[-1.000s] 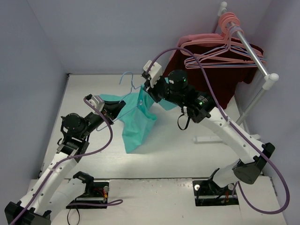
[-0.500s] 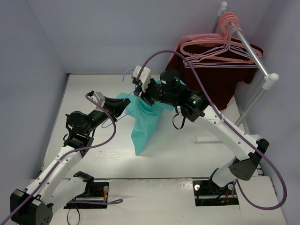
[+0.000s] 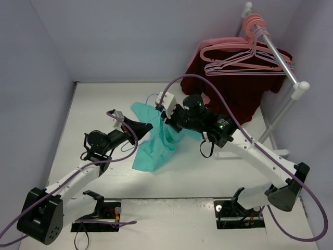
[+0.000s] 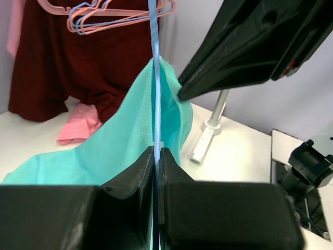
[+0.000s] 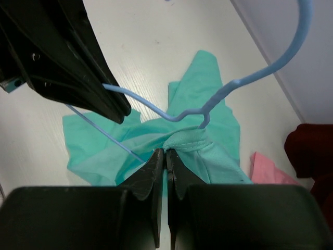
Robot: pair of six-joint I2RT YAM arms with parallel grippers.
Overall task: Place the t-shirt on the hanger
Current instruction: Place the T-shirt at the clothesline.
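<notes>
The teal t-shirt (image 3: 152,148) hangs bunched between the two arms, its lower part lying on the table (image 3: 93,104). My right gripper (image 5: 166,152) is shut on the t-shirt's (image 5: 213,156) collar, right below the neck of the thin light-blue hanger (image 5: 156,107). The hanger's hook curves up and to the left. My left gripper (image 4: 157,151) is shut on the hanger's (image 4: 155,78) slim bar, with the t-shirt (image 4: 125,140) draped over the bar beyond the jaws. From above, the left gripper (image 3: 151,126) and right gripper (image 3: 165,124) sit close together, under the hanger's (image 3: 151,97) hook.
A white clothes rail (image 3: 281,57) stands at the back right with pink hangers (image 3: 234,54) and a dark maroon garment (image 3: 244,88). A small pink cloth (image 5: 265,169) lies on the table by the maroon garment. Walls close the left and back.
Both grippers have moved right and toward the near edge, lower over the table, with hanger and t-shirt. The t-shirt's hanging end now lies spread on the table.
</notes>
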